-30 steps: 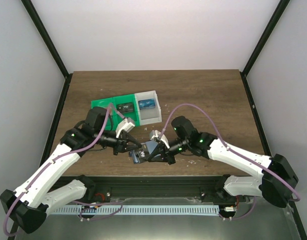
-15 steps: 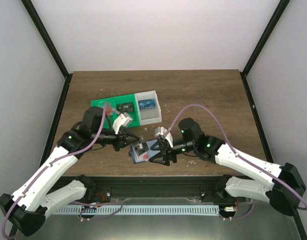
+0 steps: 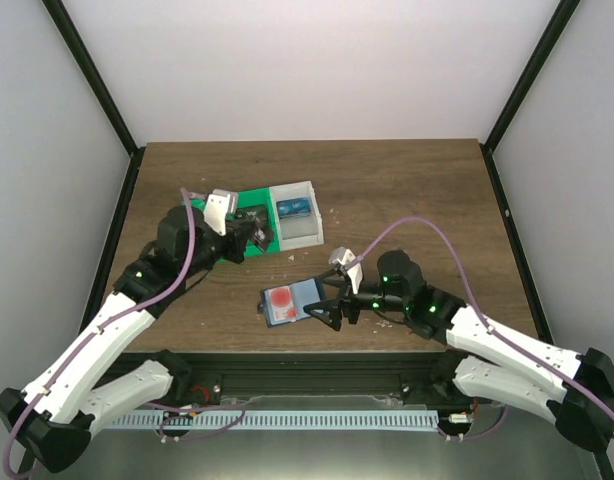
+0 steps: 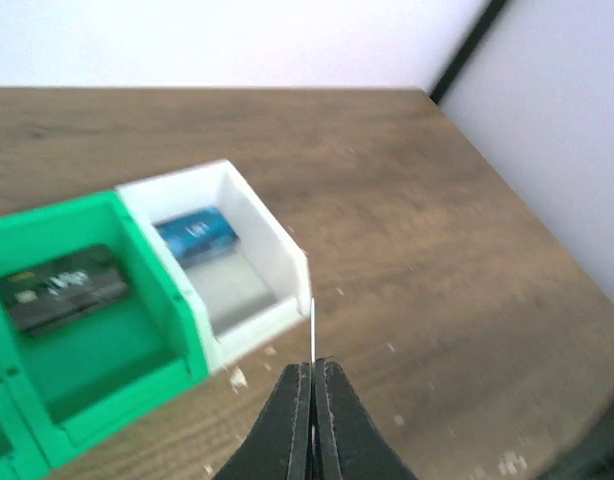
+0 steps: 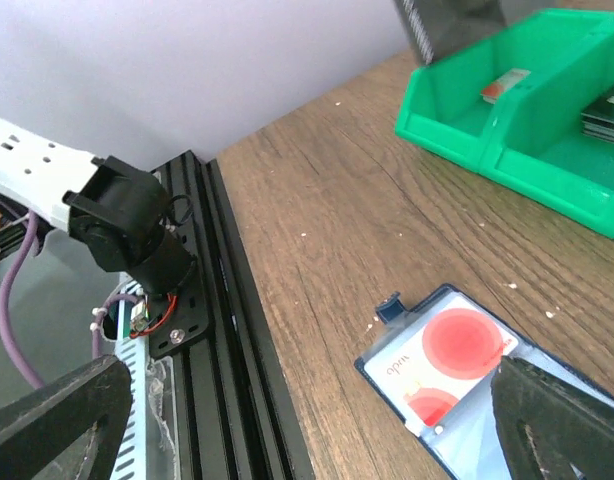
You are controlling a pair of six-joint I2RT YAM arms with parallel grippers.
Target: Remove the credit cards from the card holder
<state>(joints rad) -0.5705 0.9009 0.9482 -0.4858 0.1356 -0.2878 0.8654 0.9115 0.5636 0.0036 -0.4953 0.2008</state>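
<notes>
Card holder [image 3: 309,295]: is being shown lying flat on the desk [image 4: 417,250], just ahead of the right gripper [image 3: 323,310] and apart from its fingers.
Right gripper: is being held with its fingers spread wide and nothing between them.
Left gripper [image 4: 313,372]: is being held pressed together on the pinched card [image 4: 312,325]. The card is seen edge-on, so its face cannot be told.
Tray [image 4: 127,400]: is being faced by the left gripper, just beyond its fingertips and to their left.
Done: the dark card [image 4: 65,287] is being shown in a green compartment, a red-and-white card in the other green one and the blue card [image 4: 195,235] in the white one. The pinched card is being carried well apart from the holder.
Left: the red-spot card [image 3: 281,298] is being shown in the holder's clear pocket. Judging by this, it is the last to be drawn out, and the pinched card is not yet set down.
Count: five credit cards are being shown, three in the tray, one pinched, one in the holder. One card holder, one three-compartment tray and two grippers are being shown as well.
</notes>
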